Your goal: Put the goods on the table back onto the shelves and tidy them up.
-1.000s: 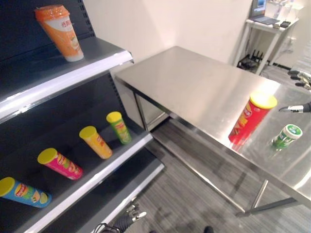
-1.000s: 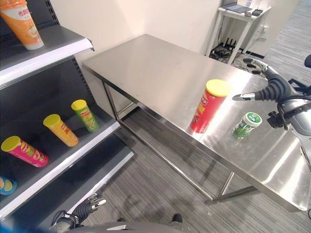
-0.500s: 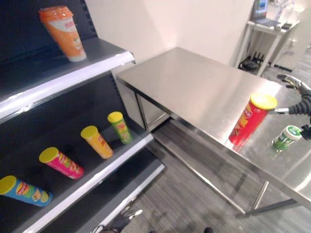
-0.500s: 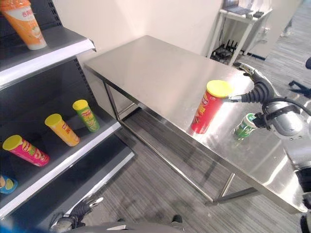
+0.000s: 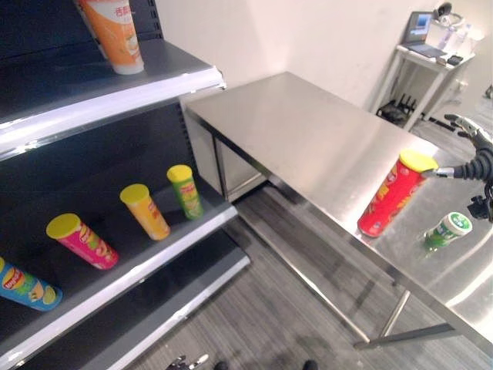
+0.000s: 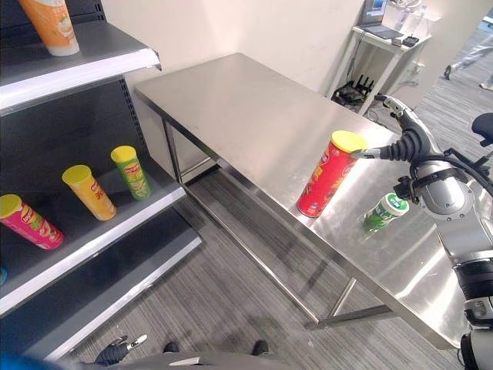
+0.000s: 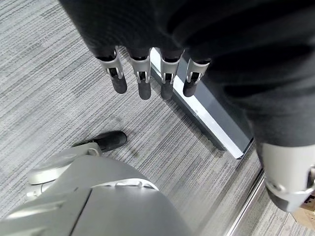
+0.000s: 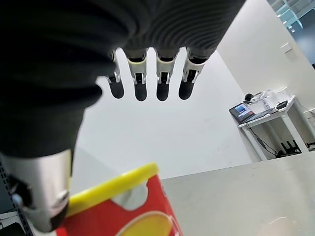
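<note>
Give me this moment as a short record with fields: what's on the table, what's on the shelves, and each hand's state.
table: red can upright, green cup beside it
upper shelf: orange cup
lower shelf: blue, pink, yellow and green cans
right hand: open, thumb at the red can's lid, not yet gripping
left hand: open, low above the floor

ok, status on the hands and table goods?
Right robot hand open beside red chip can, not gripping. Left robot hand open, idle. Green cup nearby.
</note>
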{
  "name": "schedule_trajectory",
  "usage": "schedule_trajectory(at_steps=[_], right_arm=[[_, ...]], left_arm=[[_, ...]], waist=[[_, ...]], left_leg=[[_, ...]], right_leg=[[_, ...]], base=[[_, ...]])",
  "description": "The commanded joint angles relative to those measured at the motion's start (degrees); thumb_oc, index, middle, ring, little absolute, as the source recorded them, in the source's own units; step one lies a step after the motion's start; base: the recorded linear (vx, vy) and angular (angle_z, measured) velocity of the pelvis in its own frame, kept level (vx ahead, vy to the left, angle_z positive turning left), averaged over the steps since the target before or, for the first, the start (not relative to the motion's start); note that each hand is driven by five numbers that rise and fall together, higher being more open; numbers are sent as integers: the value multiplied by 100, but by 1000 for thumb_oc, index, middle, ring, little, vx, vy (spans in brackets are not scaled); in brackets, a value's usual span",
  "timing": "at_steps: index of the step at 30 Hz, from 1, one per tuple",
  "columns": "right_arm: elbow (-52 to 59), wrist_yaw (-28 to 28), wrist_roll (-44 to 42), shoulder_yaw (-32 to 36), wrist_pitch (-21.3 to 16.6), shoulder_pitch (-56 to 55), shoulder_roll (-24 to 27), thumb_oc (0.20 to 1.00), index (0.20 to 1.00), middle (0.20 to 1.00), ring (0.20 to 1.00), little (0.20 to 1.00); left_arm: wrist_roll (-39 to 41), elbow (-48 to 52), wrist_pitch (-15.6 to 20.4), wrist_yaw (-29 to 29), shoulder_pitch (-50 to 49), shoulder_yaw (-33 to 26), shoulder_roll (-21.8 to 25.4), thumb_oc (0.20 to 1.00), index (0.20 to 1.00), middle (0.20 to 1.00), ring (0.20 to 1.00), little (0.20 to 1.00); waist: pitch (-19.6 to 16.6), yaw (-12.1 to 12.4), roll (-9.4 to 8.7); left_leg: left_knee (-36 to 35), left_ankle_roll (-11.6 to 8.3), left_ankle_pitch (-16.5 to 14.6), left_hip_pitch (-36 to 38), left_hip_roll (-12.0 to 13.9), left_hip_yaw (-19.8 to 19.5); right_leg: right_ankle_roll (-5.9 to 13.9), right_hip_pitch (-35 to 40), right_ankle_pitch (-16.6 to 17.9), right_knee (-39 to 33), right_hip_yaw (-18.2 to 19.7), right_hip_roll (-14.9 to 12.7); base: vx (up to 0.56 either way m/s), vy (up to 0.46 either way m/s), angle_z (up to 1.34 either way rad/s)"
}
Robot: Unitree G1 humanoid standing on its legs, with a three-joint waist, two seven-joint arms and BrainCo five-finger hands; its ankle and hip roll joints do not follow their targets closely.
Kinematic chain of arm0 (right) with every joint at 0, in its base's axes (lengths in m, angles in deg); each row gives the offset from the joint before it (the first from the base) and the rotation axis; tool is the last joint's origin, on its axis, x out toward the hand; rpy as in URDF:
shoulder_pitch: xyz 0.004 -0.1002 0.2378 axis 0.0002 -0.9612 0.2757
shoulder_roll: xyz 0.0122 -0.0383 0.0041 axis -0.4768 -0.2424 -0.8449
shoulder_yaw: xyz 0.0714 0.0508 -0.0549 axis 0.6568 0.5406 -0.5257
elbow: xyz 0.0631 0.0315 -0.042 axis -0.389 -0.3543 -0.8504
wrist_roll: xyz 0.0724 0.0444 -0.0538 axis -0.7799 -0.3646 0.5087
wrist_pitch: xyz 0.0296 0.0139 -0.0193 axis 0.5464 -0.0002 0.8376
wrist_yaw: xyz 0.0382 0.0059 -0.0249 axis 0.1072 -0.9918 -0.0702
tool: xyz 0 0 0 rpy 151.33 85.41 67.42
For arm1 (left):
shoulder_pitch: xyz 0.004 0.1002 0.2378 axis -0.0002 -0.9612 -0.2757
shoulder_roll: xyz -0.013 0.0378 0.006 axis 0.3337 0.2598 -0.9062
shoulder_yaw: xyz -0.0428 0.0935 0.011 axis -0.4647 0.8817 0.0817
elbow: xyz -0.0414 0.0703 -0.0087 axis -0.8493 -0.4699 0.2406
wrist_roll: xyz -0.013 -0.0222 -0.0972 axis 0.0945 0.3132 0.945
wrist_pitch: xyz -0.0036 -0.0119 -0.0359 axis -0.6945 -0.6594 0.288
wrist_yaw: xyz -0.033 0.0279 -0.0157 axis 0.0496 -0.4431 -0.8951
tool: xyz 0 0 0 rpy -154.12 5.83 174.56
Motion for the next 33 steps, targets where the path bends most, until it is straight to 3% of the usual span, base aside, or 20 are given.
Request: schedule_trajectory(at_steps=[1, 12, 33], right_arm=[[86, -51, -155, -128, -224, 623, 167, 1000, 1000, 1000, 1000, 1000], [957, 244, -407, 385, -342, -71, 268, 1000, 1000, 1000, 1000, 1000], [492, 978, -604, -331, -203, -173, 596, 1000, 1000, 1000, 1000, 1000]], left_arm=[[-164, -320, 169, 42, 419, 107, 74, 1000, 1000, 1000, 1000, 1000], [-268, -426, 178, 40, 443, 4, 23, 1000, 1000, 1000, 1000, 1000], [58, 601, 257, -256, 47, 313, -14, 1000, 1000, 1000, 1000, 1000]], waist=[[-40, 180, 27], [-40, 73, 35], [67, 105, 166]], left_leg=[[119, -473, -117, 109, 550, -351], [104, -457, -139, 120, 500, -318], [103, -427, -115, 87, 459, -340]], right_leg=[[327, 320, -312, 80, 18, -262], [348, 301, -285, 80, 7, -300], [379, 289, -247, 80, -47, -376]], base=[[0, 0, 0], [4, 3, 3], [0, 0, 0]])
